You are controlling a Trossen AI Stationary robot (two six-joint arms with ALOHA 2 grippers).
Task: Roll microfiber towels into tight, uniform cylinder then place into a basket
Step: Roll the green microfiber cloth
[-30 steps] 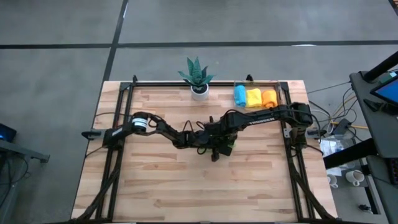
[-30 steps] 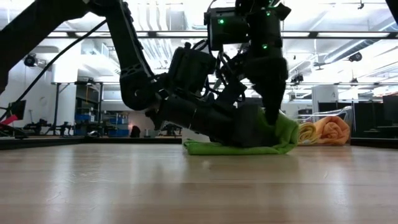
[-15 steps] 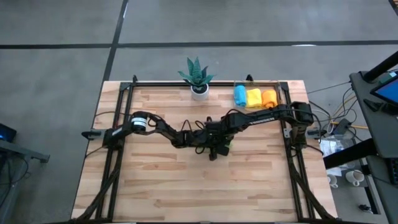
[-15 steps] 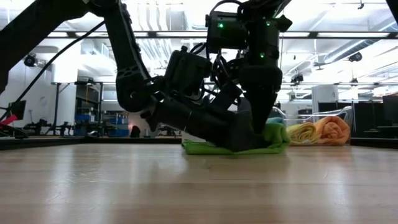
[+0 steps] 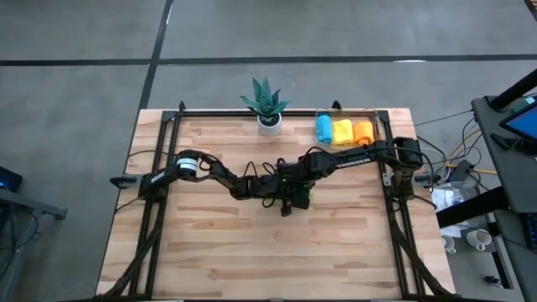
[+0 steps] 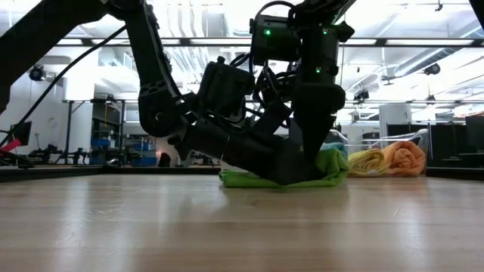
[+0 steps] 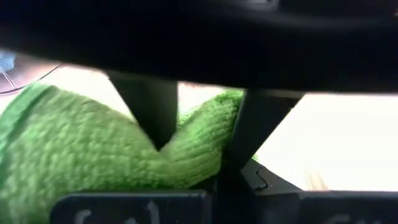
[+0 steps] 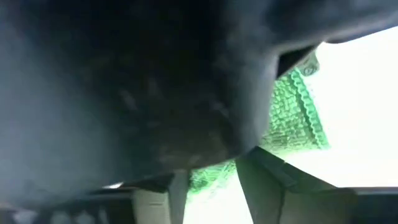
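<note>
Step in hand: rolling of the green towel, lying mid-counter beneath both hands.

Left hand: pressed together, pinching the towel.

Right hand: planted on the roll; slightly open.

Towel axis: not judged, being largely covered.

Basket: at the far right corner, three rolls laid inside.

Next move, as judged: roll tightened, then carried over.

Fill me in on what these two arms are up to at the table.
Both arms meet at the middle of the table over a green towel, rolling it up. The left gripper is shut and pressed low into the cloth; the right gripper stands upright against it. Blue, yellow and orange rolls already sit in the clear basket at the back, beside a potted plant.
</note>
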